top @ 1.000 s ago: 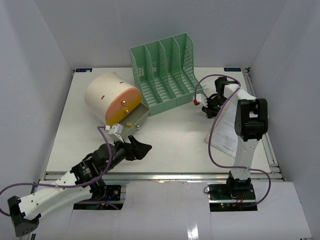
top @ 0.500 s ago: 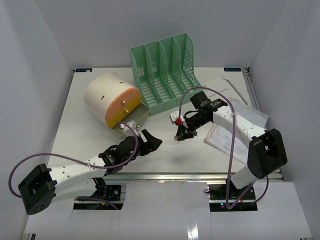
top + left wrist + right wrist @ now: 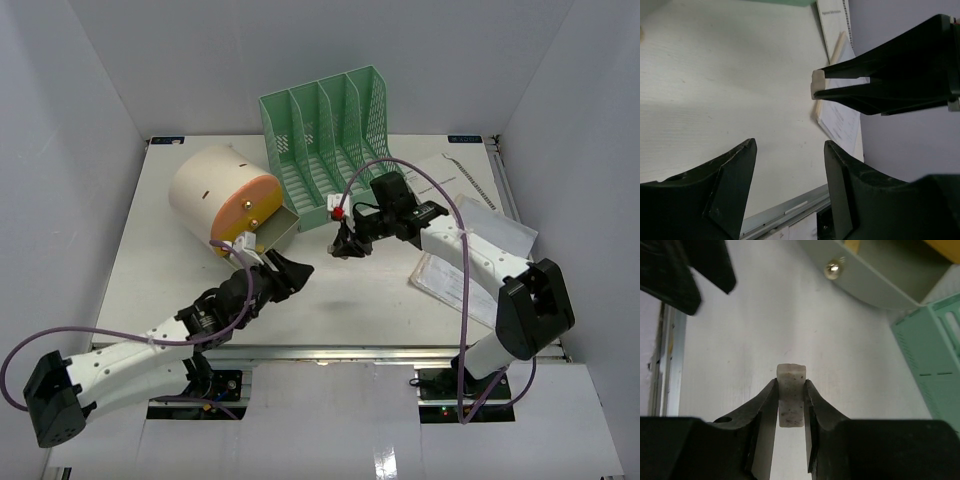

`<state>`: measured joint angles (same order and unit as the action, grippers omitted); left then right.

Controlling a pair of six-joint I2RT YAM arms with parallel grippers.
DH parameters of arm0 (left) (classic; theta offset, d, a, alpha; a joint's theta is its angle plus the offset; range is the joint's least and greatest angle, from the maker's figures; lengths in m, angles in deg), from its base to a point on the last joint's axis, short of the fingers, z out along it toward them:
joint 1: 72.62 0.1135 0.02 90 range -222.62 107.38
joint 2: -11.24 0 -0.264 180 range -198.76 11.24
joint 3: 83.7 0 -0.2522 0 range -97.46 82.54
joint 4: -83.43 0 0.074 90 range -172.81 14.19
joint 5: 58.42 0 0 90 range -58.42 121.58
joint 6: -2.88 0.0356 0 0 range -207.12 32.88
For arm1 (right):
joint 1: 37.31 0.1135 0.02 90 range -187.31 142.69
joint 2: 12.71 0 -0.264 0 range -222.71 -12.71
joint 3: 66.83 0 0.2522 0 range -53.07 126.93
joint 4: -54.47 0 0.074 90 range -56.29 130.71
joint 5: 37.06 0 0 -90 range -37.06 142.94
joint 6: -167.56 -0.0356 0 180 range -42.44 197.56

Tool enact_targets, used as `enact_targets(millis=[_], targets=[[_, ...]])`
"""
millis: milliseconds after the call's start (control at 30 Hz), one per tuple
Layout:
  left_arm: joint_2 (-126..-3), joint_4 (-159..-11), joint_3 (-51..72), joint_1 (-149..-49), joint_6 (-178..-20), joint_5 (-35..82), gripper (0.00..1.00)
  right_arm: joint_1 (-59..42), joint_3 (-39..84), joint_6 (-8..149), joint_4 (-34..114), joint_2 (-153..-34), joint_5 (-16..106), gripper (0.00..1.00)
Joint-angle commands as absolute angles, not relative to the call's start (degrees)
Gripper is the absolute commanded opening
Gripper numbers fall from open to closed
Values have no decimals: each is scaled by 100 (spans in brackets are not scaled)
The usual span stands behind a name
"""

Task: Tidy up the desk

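Block [image 3: 791,402] is gripped in the right pincer [image 3: 790,386] above the worktop [image 3: 160,260]; the left pincer [image 3: 789,150], near it, stands with jaws apart, holding nothing.

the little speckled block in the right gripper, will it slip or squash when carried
Probably firm: the block shows square edges while pinched in the right gripper. Its matte speckled face looks grippy, so slipping seems unlikely. Flat sides suggest it won't roll when set down.
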<state>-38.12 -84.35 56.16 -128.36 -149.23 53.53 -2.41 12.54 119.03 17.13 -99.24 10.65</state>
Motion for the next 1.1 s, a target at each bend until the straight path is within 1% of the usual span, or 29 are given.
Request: enact_targets(millis=[0, 133, 233, 400, 500, 600, 633, 800, 867, 933, 1000, 1067], targets=[[-2919, -6571, 5280, -12851, -14729, 6187, 66, -98, 1952, 10201, 3074, -10431, 1658, 11], [-2211, -5190, 5077, -12851, -14787, 6474, 69, 271, 2709, 9653, 3374, -11004, 1696, 12], [-1765, -4573, 4926, -12860, -14848, 6726, 70, 655, 3097, 9583, 3776, -11392, 1774, 13], [-1185, -3950, 4756, -12857, -14870, 6873, 71, 1228, 3652, 10607, 4001, -11978, 1890, 16], [-1091, -3600, 4678, -12851, -15021, 6902, 72, 1322, 4115, 11085, 3923, -12495, 1899, 18], [-1012, -3367, 4641, -12860, -15086, 6850, 74, 1346, 4275, 11441, 3919, -12762, 2095, 22], [-975, -3342, 4642, -12860, -15092, 6831, 75, 1340, 4279, 11531, 3913, -12829, 2157, 24], [-921, -3475, 4727, -12854, -14992, 6735, 76, 1349, 3957, 11881, 3964, -12831, 2300, 43], [-960, -3616, 4782, -12851, -14871, 6672, 76, 1350, 3887, 11886, 4001, -12829, 2333, 48], [-1025, -3734, 4786, -12851, -14759, 6574, 76, 1378, 3897, 11872, 4001, -12845, 2393, 57], [-1090, -3807, 4765, -12851, -14715, 6516, 76, 1393, 3904, 11843, 4001, -12838, 2437, 62], [-1139, -3884, 4787, -12851, -14571, 6408, 76, 1402, 3900, 11767, 3979, -12757, 2464, 64]])
